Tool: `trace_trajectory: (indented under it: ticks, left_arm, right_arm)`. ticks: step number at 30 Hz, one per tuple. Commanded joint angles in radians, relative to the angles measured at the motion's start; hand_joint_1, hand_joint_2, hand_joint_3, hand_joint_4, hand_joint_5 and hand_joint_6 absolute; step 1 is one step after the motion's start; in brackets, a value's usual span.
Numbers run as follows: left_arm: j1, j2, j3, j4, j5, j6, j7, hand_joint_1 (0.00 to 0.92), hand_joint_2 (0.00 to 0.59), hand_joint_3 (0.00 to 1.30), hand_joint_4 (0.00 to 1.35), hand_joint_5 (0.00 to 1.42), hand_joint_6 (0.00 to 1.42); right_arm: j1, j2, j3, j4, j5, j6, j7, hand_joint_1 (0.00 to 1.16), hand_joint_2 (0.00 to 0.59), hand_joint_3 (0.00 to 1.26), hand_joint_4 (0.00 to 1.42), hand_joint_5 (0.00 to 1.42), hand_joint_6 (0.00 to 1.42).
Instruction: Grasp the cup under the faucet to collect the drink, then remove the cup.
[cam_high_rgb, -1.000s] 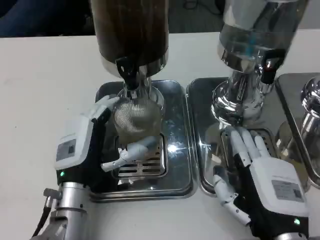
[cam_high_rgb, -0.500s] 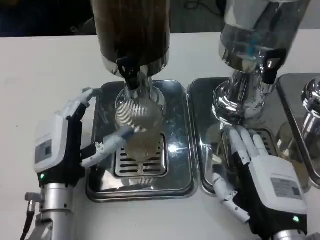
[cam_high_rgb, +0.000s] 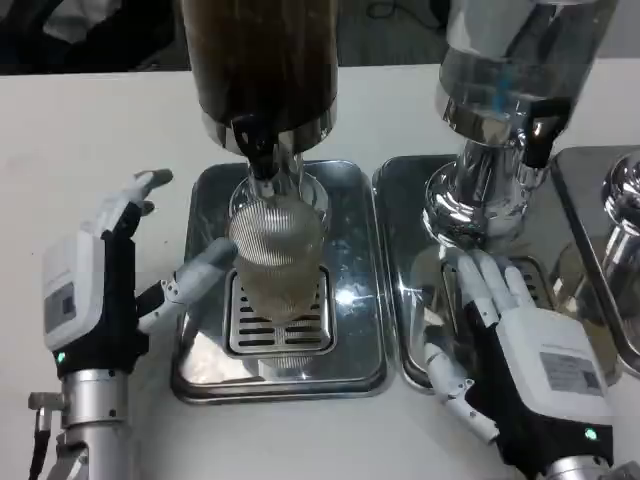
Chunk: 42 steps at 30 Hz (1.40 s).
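A ribbed, clear cup (cam_high_rgb: 276, 258) is seen at frame centre under the black faucet (cam_high_rgb: 258, 152) — on a slotted steel tray (cam_high_rgb: 352, 300). The left hand (cam_high_rgb: 105, 290) is spread, holding nothing; the right hand (cam_high_rgb: 510, 345) lies flat with fingers splayed — its wrist is cut off at the lower edge.

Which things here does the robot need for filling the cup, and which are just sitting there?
Needed:
cup
faucet
dark drink dispenser
left robot hand

Just there:
clear dispenser
right robot hand
right tray

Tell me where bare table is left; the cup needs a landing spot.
Bare white table lies left of the left tray, beyond the left hand. It is crowded around the cup under the faucet, and where the right hand rests.
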Motion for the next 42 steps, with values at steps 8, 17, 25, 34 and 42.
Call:
trace_trajectory:
  ticks: [8, 17, 25, 34, 42]
  left_arm:
    - [0.025, 0.002, 0.013, -0.065, -0.005, -0.003, -0.013, 0.000, 0.000, 0.29, 0.22, 0.36, 0.28]
    - [0.118, 0.052, 0.098, -0.222, -0.085, -0.084, -0.113, 0.000, 0.009, 0.26, 0.18, 0.34, 0.25]
    - [0.171, 0.050, 0.195, -0.326, -0.362, -0.250, -0.434, 0.000, 0.065, 0.19, 0.15, 0.26, 0.16]
    - [0.199, 0.021, 0.256, -0.490, -0.830, -0.207, -0.965, 0.000, 0.083, 0.21, 0.15, 0.29, 0.23]
    - [0.207, 0.019, 0.310, -0.621, -0.966, -0.085, -1.244, 0.000, 0.085, 0.25, 0.17, 0.36, 0.30]
  right_arm:
    - [-0.009, -0.032, -0.031, 0.001, 0.021, -0.032, -0.019, 0.00, 0.503, 0.02, 0.00, 0.00, 0.24]
    - [-0.051, -0.048, -0.036, 0.031, 0.040, -0.062, -0.012, 0.00, 0.503, 0.02, 0.00, 0.00, 0.24]
    - [-0.091, -0.054, -0.041, 0.079, 0.062, -0.094, -0.011, 0.01, 0.493, 0.02, 0.00, 0.00, 0.23]
    - [-0.126, -0.057, -0.034, 0.110, 0.077, -0.112, -0.010, 0.01, 0.489, 0.02, 0.00, 0.00, 0.23]
    - [-0.138, -0.052, -0.037, 0.123, 0.084, -0.117, -0.014, 0.01, 0.487, 0.02, 0.00, 0.00, 0.22]
